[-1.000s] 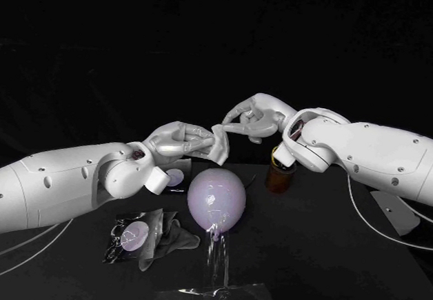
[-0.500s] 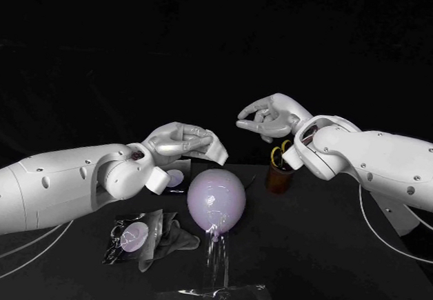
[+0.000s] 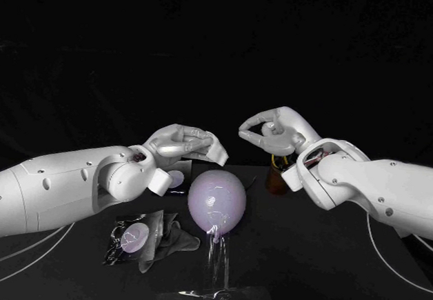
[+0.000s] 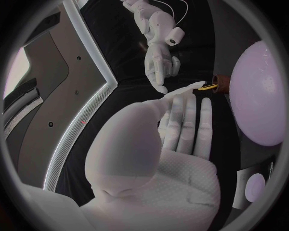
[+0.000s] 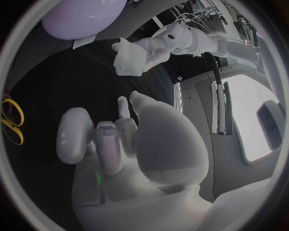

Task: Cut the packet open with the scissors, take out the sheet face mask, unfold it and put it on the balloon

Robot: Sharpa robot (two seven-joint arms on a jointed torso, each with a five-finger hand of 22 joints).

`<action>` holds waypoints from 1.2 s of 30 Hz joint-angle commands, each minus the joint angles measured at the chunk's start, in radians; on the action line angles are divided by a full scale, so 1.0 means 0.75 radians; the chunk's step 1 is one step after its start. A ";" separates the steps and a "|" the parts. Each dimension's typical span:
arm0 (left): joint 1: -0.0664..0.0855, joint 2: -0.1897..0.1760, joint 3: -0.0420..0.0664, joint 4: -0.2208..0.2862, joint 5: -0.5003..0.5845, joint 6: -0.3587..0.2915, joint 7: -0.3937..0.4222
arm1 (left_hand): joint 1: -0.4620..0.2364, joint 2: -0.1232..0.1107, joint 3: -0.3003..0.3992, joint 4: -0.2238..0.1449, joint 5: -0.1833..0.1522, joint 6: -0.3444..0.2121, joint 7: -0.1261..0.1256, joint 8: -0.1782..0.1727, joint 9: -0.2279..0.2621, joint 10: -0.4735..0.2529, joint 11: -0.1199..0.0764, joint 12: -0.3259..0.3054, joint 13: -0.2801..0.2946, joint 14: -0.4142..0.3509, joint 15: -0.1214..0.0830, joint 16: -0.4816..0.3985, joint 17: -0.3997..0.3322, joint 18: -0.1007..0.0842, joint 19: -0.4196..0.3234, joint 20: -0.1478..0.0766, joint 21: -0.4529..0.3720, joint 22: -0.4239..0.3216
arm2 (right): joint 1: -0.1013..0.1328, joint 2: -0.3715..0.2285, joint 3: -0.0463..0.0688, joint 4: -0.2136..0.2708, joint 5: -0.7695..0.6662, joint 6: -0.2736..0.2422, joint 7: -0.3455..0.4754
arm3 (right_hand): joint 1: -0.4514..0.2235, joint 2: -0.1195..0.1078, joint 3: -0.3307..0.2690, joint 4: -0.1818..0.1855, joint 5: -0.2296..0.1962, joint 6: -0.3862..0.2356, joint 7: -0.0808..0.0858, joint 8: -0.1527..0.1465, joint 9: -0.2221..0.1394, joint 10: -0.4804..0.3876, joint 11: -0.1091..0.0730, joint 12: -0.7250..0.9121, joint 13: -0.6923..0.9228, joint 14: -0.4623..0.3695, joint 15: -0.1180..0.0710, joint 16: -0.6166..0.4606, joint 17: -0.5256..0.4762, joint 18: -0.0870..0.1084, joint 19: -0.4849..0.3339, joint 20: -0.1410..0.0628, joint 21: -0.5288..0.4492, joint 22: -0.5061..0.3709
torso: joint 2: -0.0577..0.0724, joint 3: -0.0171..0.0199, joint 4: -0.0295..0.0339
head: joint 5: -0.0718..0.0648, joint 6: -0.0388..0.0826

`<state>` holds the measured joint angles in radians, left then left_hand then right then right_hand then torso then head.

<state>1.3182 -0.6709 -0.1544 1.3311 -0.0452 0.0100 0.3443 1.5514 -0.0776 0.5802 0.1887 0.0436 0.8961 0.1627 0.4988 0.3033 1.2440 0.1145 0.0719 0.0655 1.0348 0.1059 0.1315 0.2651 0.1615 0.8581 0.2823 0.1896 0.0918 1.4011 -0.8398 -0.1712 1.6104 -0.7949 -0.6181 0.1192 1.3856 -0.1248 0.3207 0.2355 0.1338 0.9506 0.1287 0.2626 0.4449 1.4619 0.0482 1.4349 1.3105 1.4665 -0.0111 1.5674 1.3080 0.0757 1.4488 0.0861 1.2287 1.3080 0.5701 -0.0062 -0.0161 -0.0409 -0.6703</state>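
My left hand [image 3: 180,141] is raised behind the balloon and grips the folded white sheet mask [image 3: 218,151] between thumb and fingers; the mask's thin edge [image 4: 182,90] pokes out past the fingertips. The pale lilac balloon [image 3: 217,199] stands upright on a clear stand [image 3: 215,260], just below and in front of that hand. My right hand [image 3: 271,130] hovers to the right of the mask, apart from it, fingers curled in with nothing in them [image 5: 105,139]. The yellow-handled scissors [image 5: 12,120] stand in a brown cup [image 3: 276,179] under the right hand.
The cut packet [image 3: 136,235] lies crumpled on the black table left of the balloon stand. A small white card [image 3: 175,178] lies behind the balloon. My right forearm [image 3: 383,189] spans the table's right side.
The right hand has let go of the mask's top edge and drawn away to the right, curling its fingers. The left hand still holds the mask in about the same place.
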 commanded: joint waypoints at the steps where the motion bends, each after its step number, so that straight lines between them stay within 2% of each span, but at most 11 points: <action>1: -0.001 -0.002 0.002 0.014 0.020 -0.046 0.004 | -0.011 -0.004 0.013 -0.002 0.008 -0.007 0.002 0.003 0.298 0.003 0.002 -0.009 0.002 0.008 0.002 0.007 0.002 0.025 0.008 -0.005 0.008 0.002 | -0.022 0.005 0.000 0.036 -0.158 -0.163 -0.062 | -0.002 -0.013 -0.004 -0.004 0.001 0.002 0.005 -0.010 -0.005 0.039 0.005 0.013 0.230 0.139 -0.005 0.005 0.350 -0.018 0.009 0.003 0.005 0.242 | 0.000 0.0001 0.0021 | 0.000 0.003; 8: -0.002 -0.008 0.002 0.028 0.019 -0.064 0.004 | -0.035 -0.016 0.054 -0.025 0.008 -0.008 0.004 0.001 0.319 0.005 0.003 -0.008 0.003 0.008 0.003 0.007 0.009 0.024 0.007 -0.008 0.022 0.009 | -0.060 0.050 0.000 0.049 -0.238 -0.249 -0.100 | -0.016 -0.029 -0.017 0.003 -0.018 -0.010 0.014 -0.027 -0.021 0.038 0.012 0.016 0.232 0.139 0.001 0.005 0.350 -0.017 0.006 0.007 -0.001 0.240 | 0.002 -0.0010 0.0016 | -0.001 0.005; 13: -0.002 -0.008 0.002 0.030 0.018 -0.069 0.004 | -0.045 -0.021 0.074 -0.040 0.008 -0.007 0.005 -0.001 0.329 0.006 0.004 -0.008 0.003 0.008 0.003 0.006 0.012 0.024 0.007 -0.011 0.031 0.014 | -0.069 0.079 0.000 0.043 -0.251 -0.271 -0.110 | -0.033 -0.037 -0.037 0.015 -0.066 -0.024 0.024 -0.047 -0.039 0.031 0.023 0.011 0.229 0.139 0.011 0.005 0.350 -0.014 -0.002 0.015 -0.017 0.235 | 0.001 -0.0006 0.0009 | -0.002 0.001; 19: -0.003 -0.006 0.002 0.030 0.014 -0.073 0.003 | -0.054 -0.023 0.084 -0.047 0.008 -0.006 0.006 -0.003 0.334 0.007 0.004 -0.008 0.003 0.009 0.003 0.006 0.014 0.024 0.007 -0.012 0.036 0.017 | -0.076 0.106 0.000 0.041 -0.256 -0.272 -0.112 | -0.043 -0.044 -0.057 0.023 -0.101 -0.033 0.030 -0.059 -0.050 0.024 0.028 0.006 0.225 0.139 0.016 0.005 0.350 -0.012 -0.009 0.020 -0.029 0.231 | 0.000 -0.0002 -0.0004 | -0.003 -0.003; 36: -0.003 -0.004 0.002 0.036 0.001 -0.069 0.004 | -0.073 -0.027 0.102 -0.066 0.008 -0.005 0.007 -0.007 0.347 0.009 0.004 -0.008 0.004 0.009 0.003 0.005 0.018 0.024 0.010 -0.016 0.053 0.026 | -0.086 0.171 0.000 -0.007 -0.257 -0.226 -0.139 | -0.055 -0.045 -0.073 0.033 -0.107 -0.031 0.031 -0.062 -0.055 0.020 0.031 0.002 0.223 0.139 0.019 0.005 0.350 -0.008 -0.018 0.023 -0.047 0.227 | 0.000 -0.0005 0.0010 | -0.001 -0.003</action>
<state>1.3151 -0.6761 -0.1545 1.3550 -0.0422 -0.0421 0.3399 1.5060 -0.0966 0.6543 0.1393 0.0463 0.8909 0.1613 0.4950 0.3240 1.2437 0.1148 0.0724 0.0672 1.0347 0.1059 0.1315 0.2769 0.1608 0.8651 0.2751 0.2269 0.1105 1.3374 -0.7139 -0.1715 1.6070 -0.9707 -0.8019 0.0245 1.3539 -0.1566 0.2704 0.2608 0.0600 0.9302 0.1486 0.2200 0.4048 1.4664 0.0612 1.4419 1.3077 1.4664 -0.0035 1.5673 1.3081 0.0753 1.4356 0.0989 1.1965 1.3080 0.5696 -0.0062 -0.0158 -0.0421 -0.6729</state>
